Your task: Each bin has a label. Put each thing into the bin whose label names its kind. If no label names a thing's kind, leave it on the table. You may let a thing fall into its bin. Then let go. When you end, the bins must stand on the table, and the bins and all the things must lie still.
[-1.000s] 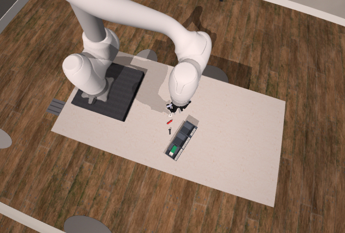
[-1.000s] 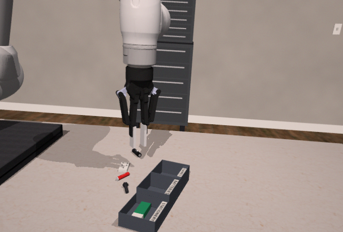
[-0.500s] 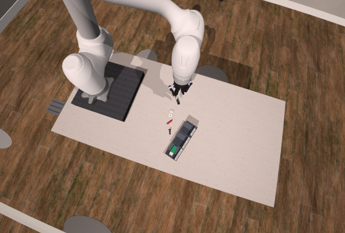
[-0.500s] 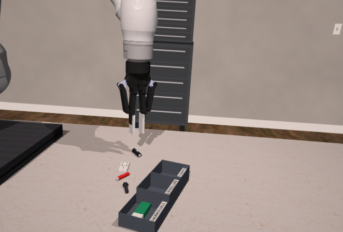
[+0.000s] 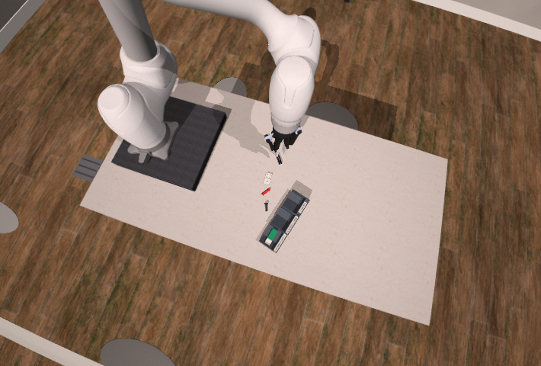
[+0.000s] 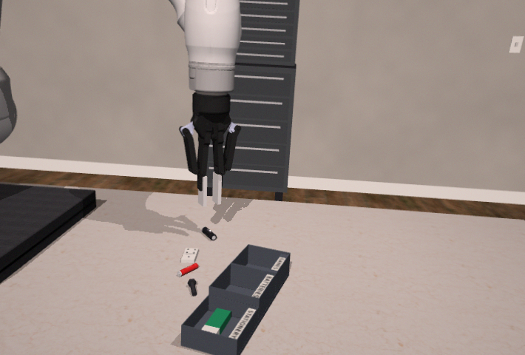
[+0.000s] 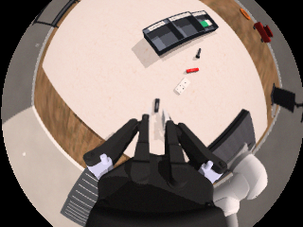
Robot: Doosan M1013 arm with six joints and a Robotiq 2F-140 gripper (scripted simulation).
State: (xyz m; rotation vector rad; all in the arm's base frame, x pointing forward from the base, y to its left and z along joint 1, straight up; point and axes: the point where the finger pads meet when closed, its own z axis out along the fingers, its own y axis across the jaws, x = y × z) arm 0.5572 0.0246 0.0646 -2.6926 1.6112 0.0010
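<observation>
My gripper [image 5: 280, 149] [image 6: 209, 195] [image 7: 156, 113] hangs above the table with its fingers a narrow gap apart and nothing between them. A small black battery [image 5: 279, 160] [image 6: 209, 233] [image 7: 157, 105] lies on the table just below it. Nearer the bins lie a white domino [image 5: 268, 177] [image 6: 189, 254] [image 7: 182, 86], a red cylinder [image 5: 265, 191] [image 6: 188, 270] [image 7: 192, 71] and a small black piece [image 5: 265, 205] [image 6: 192, 287] [image 7: 199, 53]. Three dark bins stand in a row [image 5: 285, 214] [image 7: 166, 34]. The STATIONERY bin [image 6: 208, 343] holds a green eraser [image 5: 273, 235] [image 6: 217, 320] [image 7: 204, 23]. The BATTERIES bin [image 6: 229, 276] and the far bin [image 6: 259, 254] look empty.
The arm's black base plate [image 5: 193, 142] [image 6: 20, 217] sits at the table's left end. A dark drawer cabinet [image 6: 263, 104] stands behind the table. The far bin's label is too small to read.
</observation>
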